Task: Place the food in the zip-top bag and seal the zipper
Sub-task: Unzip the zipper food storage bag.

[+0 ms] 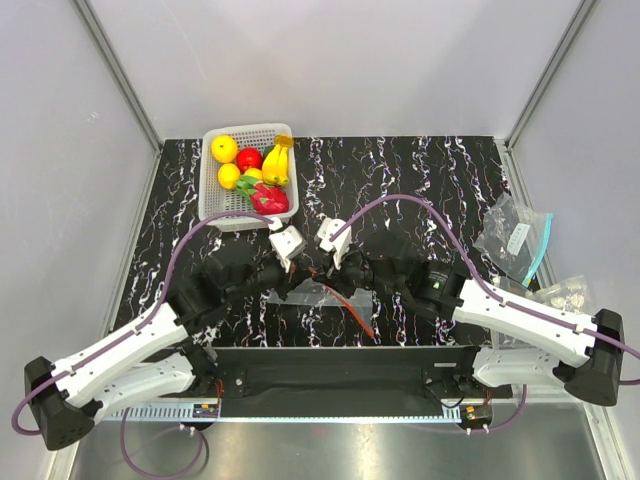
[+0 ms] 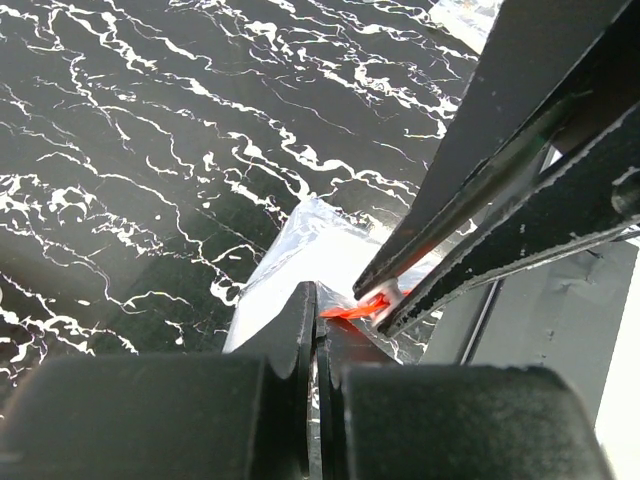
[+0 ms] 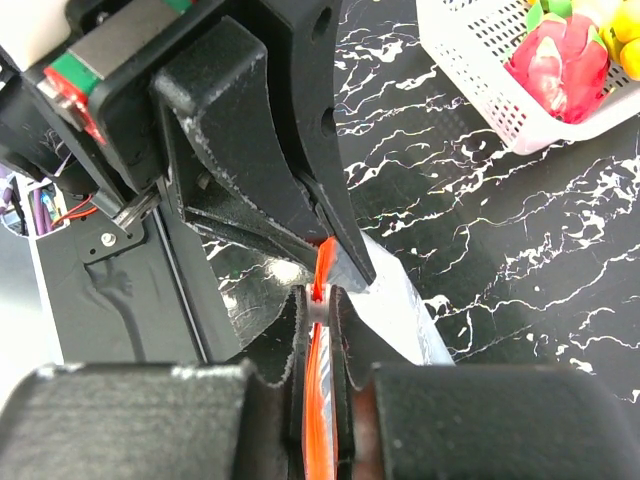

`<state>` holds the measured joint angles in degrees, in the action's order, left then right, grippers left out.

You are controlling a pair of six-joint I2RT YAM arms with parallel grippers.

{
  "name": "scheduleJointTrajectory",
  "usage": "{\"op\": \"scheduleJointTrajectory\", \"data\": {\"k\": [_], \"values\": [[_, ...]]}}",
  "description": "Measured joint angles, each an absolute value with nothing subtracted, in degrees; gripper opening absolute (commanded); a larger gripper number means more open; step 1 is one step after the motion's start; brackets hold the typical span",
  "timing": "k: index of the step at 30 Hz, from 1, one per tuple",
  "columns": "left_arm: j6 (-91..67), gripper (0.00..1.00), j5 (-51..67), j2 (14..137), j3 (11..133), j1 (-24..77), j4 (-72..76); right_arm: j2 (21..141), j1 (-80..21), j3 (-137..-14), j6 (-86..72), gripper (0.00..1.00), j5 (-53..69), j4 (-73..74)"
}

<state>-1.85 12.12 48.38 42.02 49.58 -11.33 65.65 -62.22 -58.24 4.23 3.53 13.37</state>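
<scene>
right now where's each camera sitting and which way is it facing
top external: above and behind the robot, looking down the table to the basket; left arm and right arm show.
left wrist: on the left arm, looking past its own left fingers at the right fingers pinching the zipper.
right wrist: on the right arm, over its own fingers, facing the left fingers and basket.
shared: both wrist views show both pairs of fingers shut on the zipper.

Marbled table [image 1: 420, 170]: basket [image 1: 224, 206], zip-top bag [image 1: 322, 293], teal-edged bag [image 1: 510, 235].
</scene>
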Motion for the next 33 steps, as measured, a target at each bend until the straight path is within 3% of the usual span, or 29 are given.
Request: {"op": "scheduleJointTrajectory", "data": {"k": [20, 33], "values": [[-6.31, 0.0, 15.97, 45.84, 47.2, 39.72, -17.41, 60.1, -62.22, -52.56, 1.58, 0.0, 1.74, 11.88], [-9.3, 0.0, 22.33, 45.95, 48.42, 25.67, -18.44, 52.53, -62.41, -43.75, -6.02, 0.0, 0.95, 11.97]]}}
